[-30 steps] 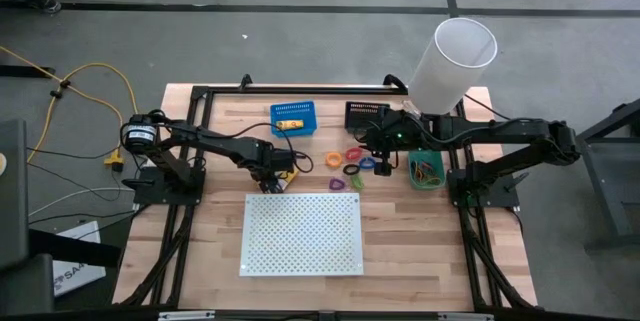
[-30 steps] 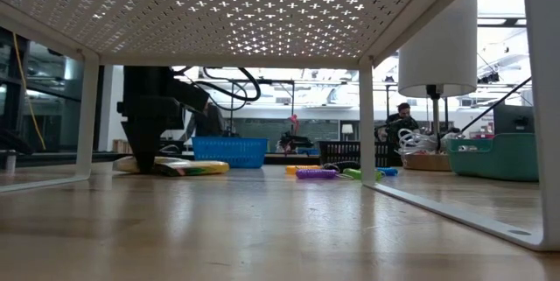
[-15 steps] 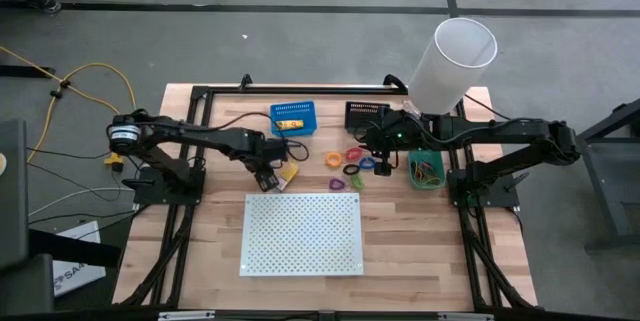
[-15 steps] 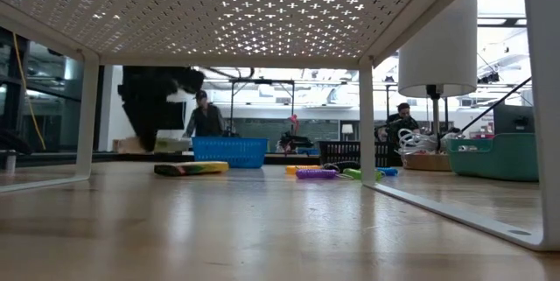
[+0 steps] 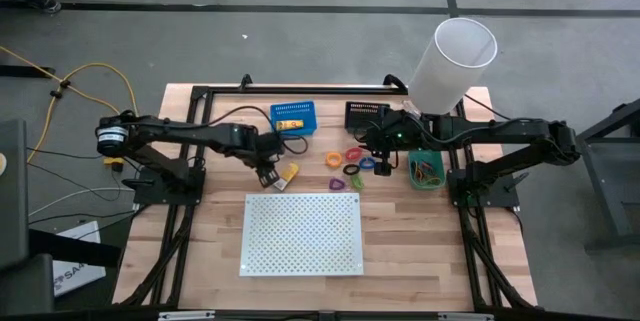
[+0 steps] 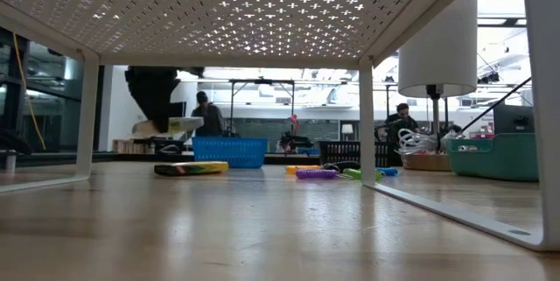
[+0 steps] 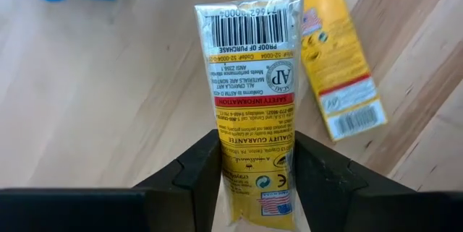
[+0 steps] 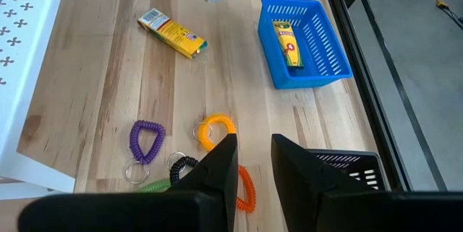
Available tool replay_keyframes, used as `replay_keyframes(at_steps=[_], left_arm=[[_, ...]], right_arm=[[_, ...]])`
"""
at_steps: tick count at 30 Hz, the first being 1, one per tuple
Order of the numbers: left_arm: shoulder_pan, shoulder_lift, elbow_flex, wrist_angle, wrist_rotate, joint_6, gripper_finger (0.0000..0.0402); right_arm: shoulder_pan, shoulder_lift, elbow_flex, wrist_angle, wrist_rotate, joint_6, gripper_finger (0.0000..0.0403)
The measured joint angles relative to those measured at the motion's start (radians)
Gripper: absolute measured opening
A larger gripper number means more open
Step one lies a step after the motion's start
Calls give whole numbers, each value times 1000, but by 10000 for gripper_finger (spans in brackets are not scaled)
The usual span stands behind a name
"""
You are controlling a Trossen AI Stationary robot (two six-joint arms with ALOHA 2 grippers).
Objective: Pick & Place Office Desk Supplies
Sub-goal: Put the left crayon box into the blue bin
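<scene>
The left gripper [image 7: 253,181] is closed on a yellow packet [image 7: 252,80] and holds it in the air above the table [image 5: 200,251], near the blue bin [image 5: 293,118] at the far edge. A second yellow packet [image 5: 288,173] lies on the wood just beside it, and a third packet [image 8: 286,43] lies inside the blue bin. The right gripper [image 8: 253,163] hangs above the coloured loops [image 5: 350,161] near the middle of the table, with its fingers a little apart and holding nothing.
</scene>
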Motion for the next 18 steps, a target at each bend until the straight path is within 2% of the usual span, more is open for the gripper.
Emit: replay_keyframes(at_steps=[5,18], left_arm=[[39,-14,1,33,5,55,149],[263,-120,2,109,115,279,149]], right_arm=[[0,0,0,0,0,0,74],[0,0,0,0,0,0,74]])
